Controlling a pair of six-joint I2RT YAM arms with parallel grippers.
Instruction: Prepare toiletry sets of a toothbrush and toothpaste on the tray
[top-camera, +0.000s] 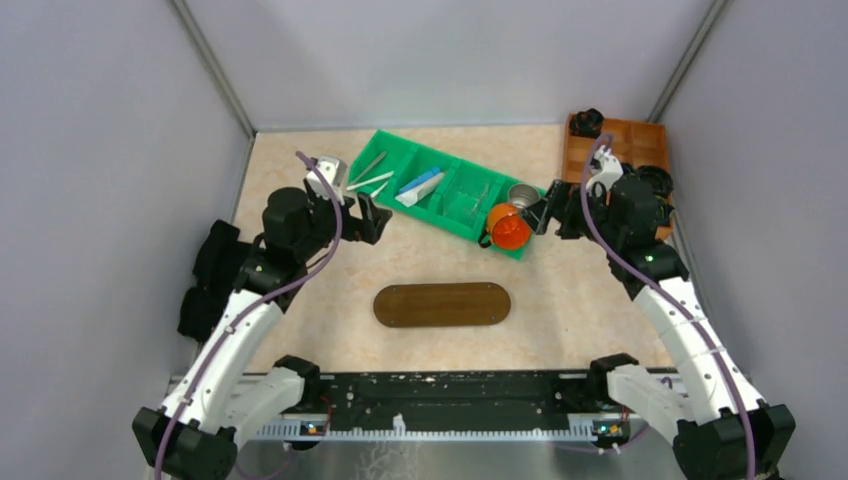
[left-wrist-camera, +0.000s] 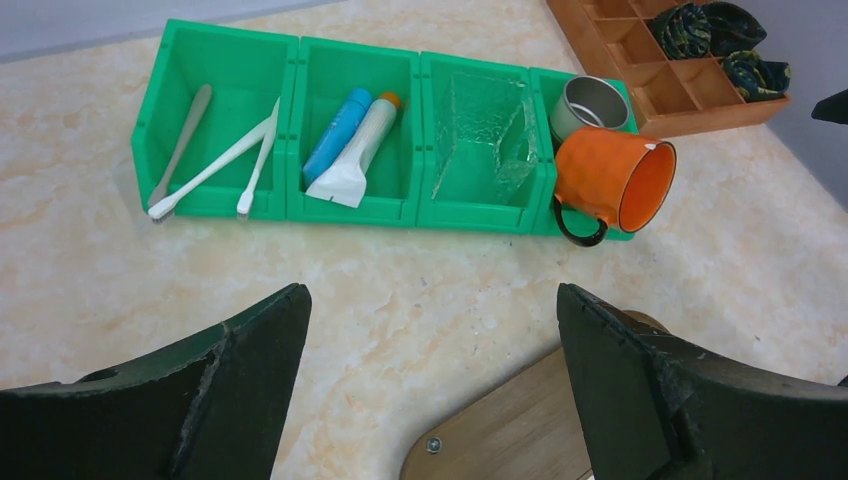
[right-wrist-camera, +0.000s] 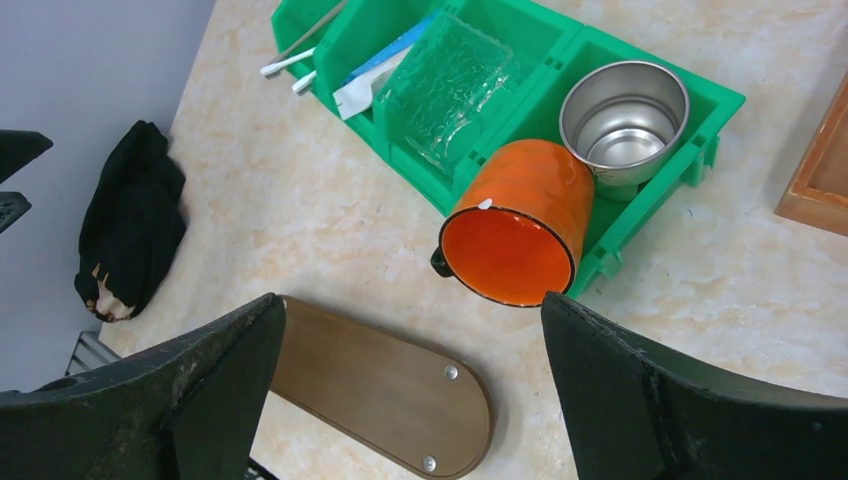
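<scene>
Short of the bin (left-wrist-camera: 350, 212), hovering near the bare tray (top-camera: 442, 305) with left pincer (left-wrist-camera: 430, 300) and right pincer (right-wrist-camera: 412, 305) spread empty, ready for toothbrushes (left-wrist-camera: 215, 165).

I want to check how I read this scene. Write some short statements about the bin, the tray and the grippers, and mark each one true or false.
1. The blue tube and the white tube share one compartment of the green bin. True.
2. A toothbrush lies on the tray. False: the toothbrushes are all in the bin's end compartment, and nothing lies on the tray.
3. The orange mug is tipped on its side. True.
4. The left gripper holds a tube. False: it is open and holds nothing.
</scene>
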